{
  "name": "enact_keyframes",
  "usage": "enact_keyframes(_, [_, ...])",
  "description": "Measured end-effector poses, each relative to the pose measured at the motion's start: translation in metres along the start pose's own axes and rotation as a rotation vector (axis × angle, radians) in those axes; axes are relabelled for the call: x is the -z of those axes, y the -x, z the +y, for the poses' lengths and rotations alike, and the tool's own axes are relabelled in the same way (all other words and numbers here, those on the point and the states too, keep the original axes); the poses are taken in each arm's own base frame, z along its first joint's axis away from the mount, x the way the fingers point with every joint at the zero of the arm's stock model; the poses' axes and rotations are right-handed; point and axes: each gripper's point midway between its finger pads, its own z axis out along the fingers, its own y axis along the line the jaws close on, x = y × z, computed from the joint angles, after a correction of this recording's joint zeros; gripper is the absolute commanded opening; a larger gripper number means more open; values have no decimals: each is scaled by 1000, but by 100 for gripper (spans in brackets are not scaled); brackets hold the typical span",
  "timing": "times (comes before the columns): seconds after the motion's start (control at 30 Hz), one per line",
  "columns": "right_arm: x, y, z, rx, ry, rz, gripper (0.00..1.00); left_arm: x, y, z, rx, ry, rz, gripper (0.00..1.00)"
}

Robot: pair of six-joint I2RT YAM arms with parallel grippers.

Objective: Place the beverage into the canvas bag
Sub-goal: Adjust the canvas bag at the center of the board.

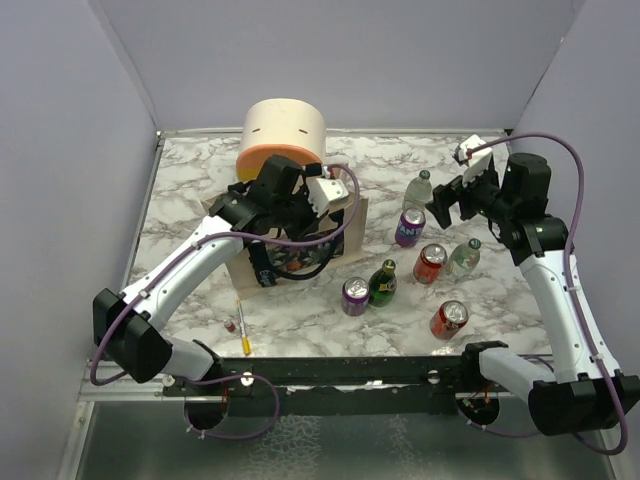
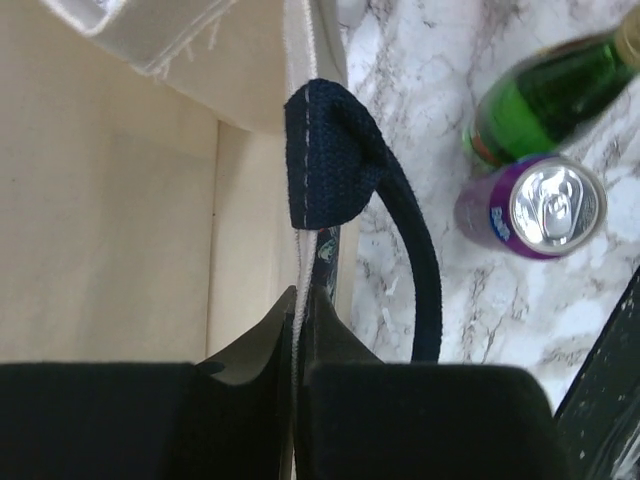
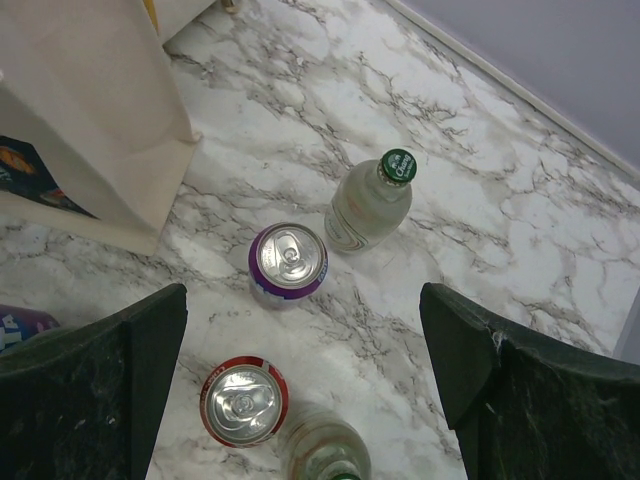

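Pinching thin beige canvas bag (image 2: 110,250) rim flat between closed left fingers (image 2: 420,420); holding right fingers (image 3: 90,400) wide apart above round purple can (image 3: 288,263).

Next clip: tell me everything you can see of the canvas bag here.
The canvas bag is beige cloth, standing upright and open-topped on the marble table. A dark printed panel shows low on one side. A navy strap handle is stitched at the rim and loops down outside. The left gripper is shut on the rim beside that stitching.
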Motion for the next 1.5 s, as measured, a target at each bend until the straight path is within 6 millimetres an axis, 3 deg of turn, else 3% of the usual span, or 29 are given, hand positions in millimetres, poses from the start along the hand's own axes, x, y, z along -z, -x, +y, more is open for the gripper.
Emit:
enact_keyframes(0.33, [-13,-12,-2,-13,18,44,100,-10,30,20,277,178,-26,2])
enact_keyframes(0.5, [-19,-19,-2,-22,29,71,100,-10,50,23,400,188,-81,27])
enact_keyframes(0.63, [-23,-25,-1,-29,39,94,100,-13,68,13,455,117,-146,62])
enact_keyframes(0.73, [-23,-27,0,-33,45,100,100,-11,72,6,456,80,-174,73])
enact_keyframes(0.87, [-24,-22,10,-38,102,76,100,3,77,1,388,62,-204,76])
enact_keyframes(1.03, [-26,-5,34,-38,258,-6,99,42,88,4,231,98,-274,76])
enact_keyframes(1.13, [-33,1,42,-38,325,-40,96,67,89,20,184,164,-312,77])
enact_keyframes(1.27, [-55,1,53,-50,415,-55,91,89,76,57,192,303,-310,78])
enact_keyframes(1.37, [-72,-4,61,-55,456,-42,85,91,59,85,224,401,-263,78])
enact_keyframes(1.5, [-94,-10,76,-48,498,-22,76,77,33,111,265,482,-162,72])
